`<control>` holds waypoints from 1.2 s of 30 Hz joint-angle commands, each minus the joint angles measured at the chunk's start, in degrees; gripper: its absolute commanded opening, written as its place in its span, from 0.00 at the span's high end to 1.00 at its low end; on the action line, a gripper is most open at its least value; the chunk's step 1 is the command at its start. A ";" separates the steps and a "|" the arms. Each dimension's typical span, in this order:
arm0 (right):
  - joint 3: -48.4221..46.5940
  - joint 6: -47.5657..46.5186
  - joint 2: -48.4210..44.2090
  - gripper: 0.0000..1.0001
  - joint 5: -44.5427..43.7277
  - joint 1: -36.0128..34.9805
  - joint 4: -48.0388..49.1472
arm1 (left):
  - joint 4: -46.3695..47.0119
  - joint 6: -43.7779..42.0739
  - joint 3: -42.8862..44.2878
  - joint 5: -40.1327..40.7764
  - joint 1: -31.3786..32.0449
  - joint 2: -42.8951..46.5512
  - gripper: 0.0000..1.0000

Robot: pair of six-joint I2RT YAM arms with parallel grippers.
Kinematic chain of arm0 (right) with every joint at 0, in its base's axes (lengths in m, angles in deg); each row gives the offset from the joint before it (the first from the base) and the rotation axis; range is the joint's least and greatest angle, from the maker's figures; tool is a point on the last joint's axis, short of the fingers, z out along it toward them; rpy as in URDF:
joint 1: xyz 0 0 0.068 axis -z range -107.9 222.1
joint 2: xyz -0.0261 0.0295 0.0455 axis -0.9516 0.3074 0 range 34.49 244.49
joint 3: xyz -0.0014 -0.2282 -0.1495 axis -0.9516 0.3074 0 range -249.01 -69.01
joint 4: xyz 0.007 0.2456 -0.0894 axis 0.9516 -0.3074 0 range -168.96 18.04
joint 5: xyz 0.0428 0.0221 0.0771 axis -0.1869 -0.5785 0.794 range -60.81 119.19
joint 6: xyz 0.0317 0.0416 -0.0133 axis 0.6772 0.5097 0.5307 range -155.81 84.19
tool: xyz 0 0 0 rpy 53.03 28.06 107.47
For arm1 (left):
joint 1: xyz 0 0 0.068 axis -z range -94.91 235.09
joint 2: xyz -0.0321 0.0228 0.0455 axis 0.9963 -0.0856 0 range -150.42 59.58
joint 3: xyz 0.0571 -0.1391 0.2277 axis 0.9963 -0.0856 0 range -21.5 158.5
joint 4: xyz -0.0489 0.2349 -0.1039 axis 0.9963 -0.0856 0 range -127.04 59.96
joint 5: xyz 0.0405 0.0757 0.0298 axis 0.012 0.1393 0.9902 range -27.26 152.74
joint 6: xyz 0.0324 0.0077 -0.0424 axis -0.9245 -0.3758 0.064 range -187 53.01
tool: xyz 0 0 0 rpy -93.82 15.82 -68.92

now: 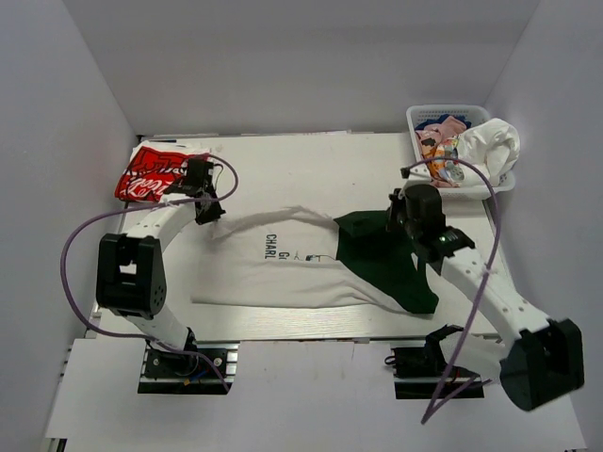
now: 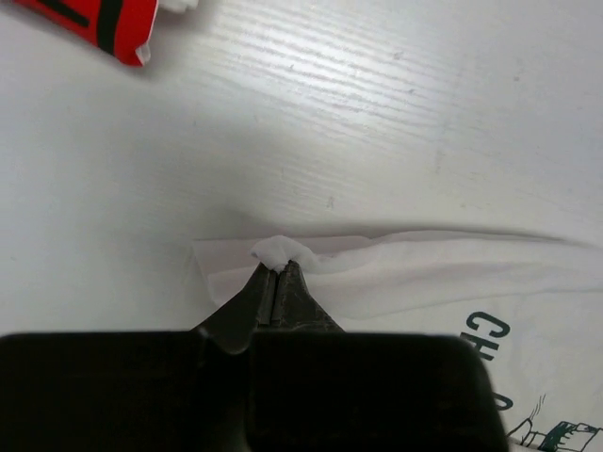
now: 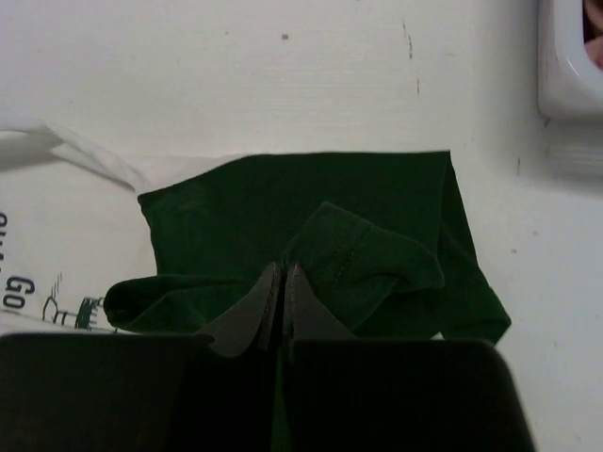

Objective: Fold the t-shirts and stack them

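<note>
A white t-shirt [image 1: 283, 268] with black text lies spread across the middle of the table. My left gripper [image 1: 209, 209] is shut on a bunched bit of the white t-shirt's [image 2: 424, 273] left edge, which bulges just past the left gripper's [image 2: 278, 267] tips. The same t-shirt's right end is dark green. On a raised fold of the dark green end my right gripper [image 3: 283, 273] is shut, and it sits at the shirt's far edge [image 1: 396, 218]. A folded red-and-white t-shirt [image 1: 149, 174] rests at the far left corner.
A white lattice basket [image 1: 419, 115] at the back right corner holds several more garments, with a white one [image 1: 490, 146] draped over its rim. The basket's corner [image 3: 565, 66] shows at the top right of the right wrist view. The red-and-white t-shirt [image 2: 94, 24] lies just beyond the left gripper.
</note>
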 commanded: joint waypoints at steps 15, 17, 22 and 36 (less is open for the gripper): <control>2.54 2.85 -13.33 1.00 -4.32 -2.07 -19.33 | 6.93 -11.96 -1.50 4.39 0.32 7.37 1.00; 2.97 3.90 -14.03 1.00 -4.41 -2.07 -21.80 | 7.71 -9.77 -6.33 3.51 0.32 8.95 1.00; 6.13 7.33 -16.93 1.00 -0.11 -2.42 -25.23 | 8.33 -4.06 -14.08 7.11 0.32 13.34 1.00; 13.01 11.46 -22.46 0.10 22.13 -5.76 -25.94 | -10.38 18.97 -5.24 19.77 -1.09 4.48 0.00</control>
